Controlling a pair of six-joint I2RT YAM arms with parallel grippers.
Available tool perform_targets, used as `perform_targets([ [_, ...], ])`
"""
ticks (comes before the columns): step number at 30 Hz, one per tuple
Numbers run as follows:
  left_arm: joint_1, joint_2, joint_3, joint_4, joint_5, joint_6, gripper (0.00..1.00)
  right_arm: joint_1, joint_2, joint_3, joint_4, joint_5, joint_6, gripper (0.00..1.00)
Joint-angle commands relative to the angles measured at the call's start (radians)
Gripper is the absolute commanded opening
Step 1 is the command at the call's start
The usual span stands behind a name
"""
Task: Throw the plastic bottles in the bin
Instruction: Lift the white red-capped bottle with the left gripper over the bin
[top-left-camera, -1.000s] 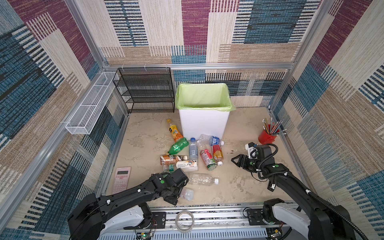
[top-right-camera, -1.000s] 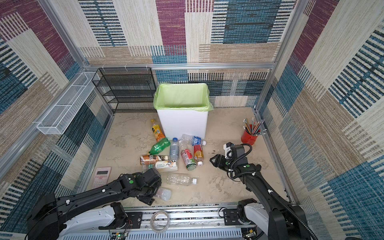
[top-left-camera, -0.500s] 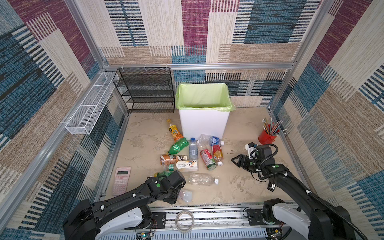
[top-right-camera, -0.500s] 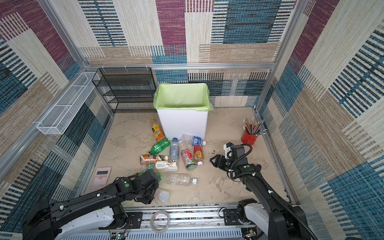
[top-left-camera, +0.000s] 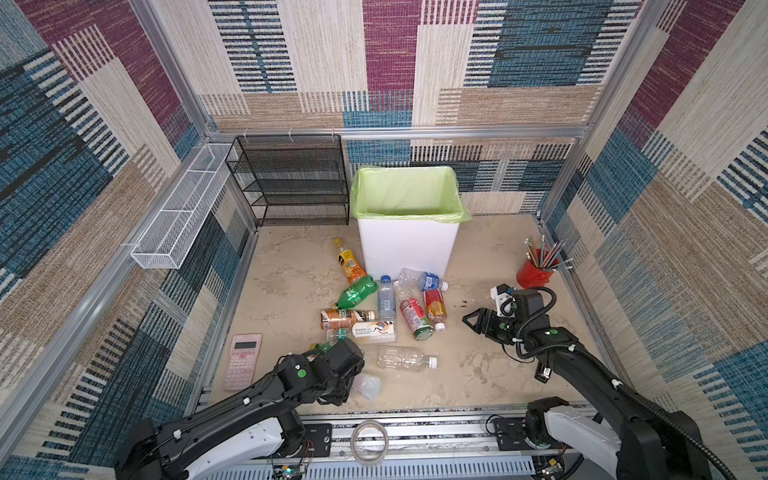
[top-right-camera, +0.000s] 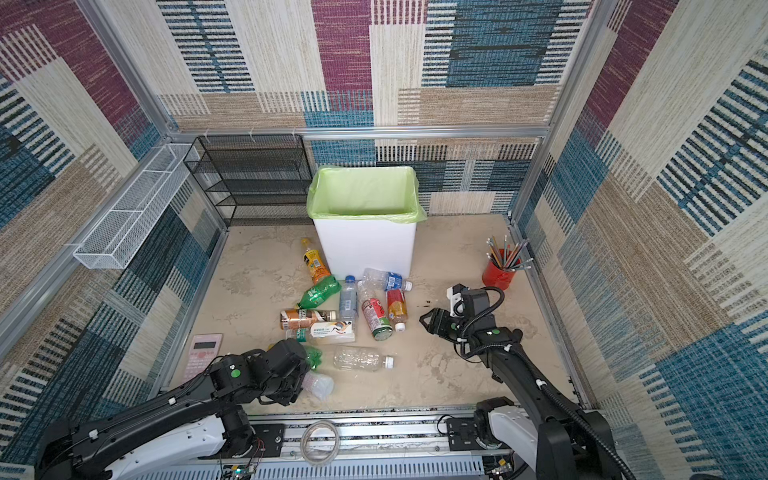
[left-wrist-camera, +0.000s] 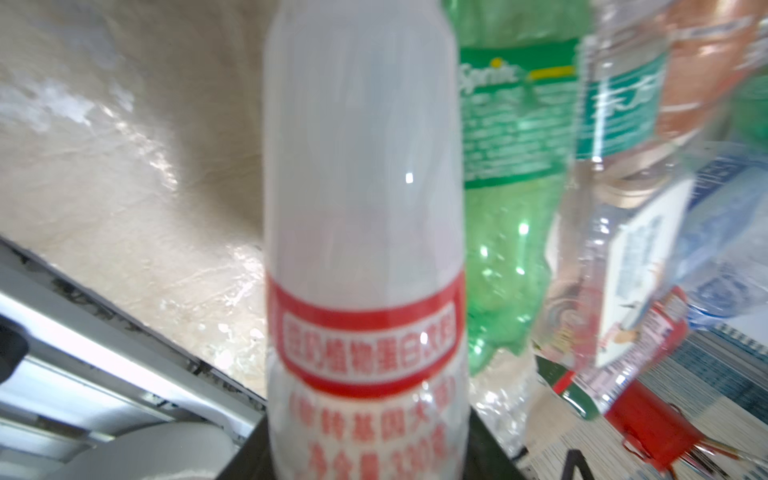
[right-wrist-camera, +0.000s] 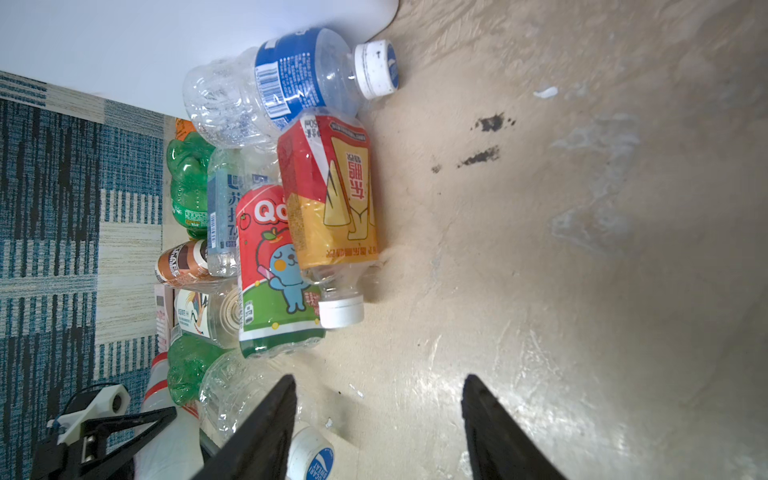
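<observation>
— White plastic, red band: that's the milky bottle (left-wrist-camera: 365, 187), right up front. Left gripper (top-left-camera: 348, 384) is squeezed tight on it, low by the near edge of the floor (top-left-camera: 498, 374).
— Ok. Next to it?
— Green bottle (left-wrist-camera: 507, 249) just beside. Then a clear bottle (top-left-camera: 405, 358) w/ a white cap, lying flat on its own.
— Right gripper (right-wrist-camera: 378, 382)?
— Jaws apart, nothing btwn them. It's low over bare floor and points at the heap.
— Heap?
— Abt ten plastic bottles (top-left-camera: 386, 307) lying down in the middle, touching each other. Pink calculator (top-left-camera: 244, 360) is off to the left.
— Further back?
— Bin (top-left-camera: 409, 253), white w/ a green bag, stands behind the heap. An orange bottle (top-left-camera: 351, 264) and a blue-label bottle (top-left-camera: 422, 280) lie right by its wall. Red cup of pencils (top-left-camera: 534, 274) is on the right. Black rack (top-left-camera: 297, 183) and white wire basket (top-left-camera: 178, 224) are at the back left.
</observation>
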Motion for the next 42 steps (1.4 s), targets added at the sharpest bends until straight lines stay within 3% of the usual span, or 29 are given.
perform_targets([
  [1,-0.001,-0.055,0.05,-0.096,-0.128,0.092,0.49,0.0,0.002,0.007,0.023,-0.01,-0.009,0.65],
  [6,0.01,-0.112,0.126,-0.055,-0.273,0.318,0.47,0.0,0.014,0.018,0.029,-0.014,-0.013,0.65],
  [11,0.047,-0.128,0.15,0.223,-0.312,0.694,0.5,0.0,0.028,0.03,0.032,-0.017,-0.014,0.65],
  [19,0.152,-0.005,0.335,0.576,-0.165,1.29,0.51,0.0,0.034,0.053,0.021,-0.011,-0.023,0.65],
  [25,0.251,0.158,0.549,0.761,-0.002,1.523,0.54,0.0,0.021,0.065,0.005,-0.002,-0.028,0.65],
  [29,0.353,0.367,0.822,0.8,0.163,1.583,0.54,0.0,0.01,0.075,-0.006,0.006,-0.032,0.65],
  [32,0.411,0.604,1.13,0.786,0.263,1.595,0.55,0.0,0.01,0.08,-0.008,0.008,-0.031,0.65],
  [34,0.436,0.776,1.357,0.768,0.298,1.586,0.63,0.0,0.008,0.089,-0.016,0.008,-0.032,0.65],
  [39,0.453,1.166,2.067,0.494,0.299,1.614,0.88,0.0,-0.022,0.097,-0.042,0.018,-0.036,0.65],
  [42,0.453,1.225,2.225,0.557,0.269,1.627,0.94,0.0,-0.036,0.089,-0.044,0.023,-0.034,0.65],
])
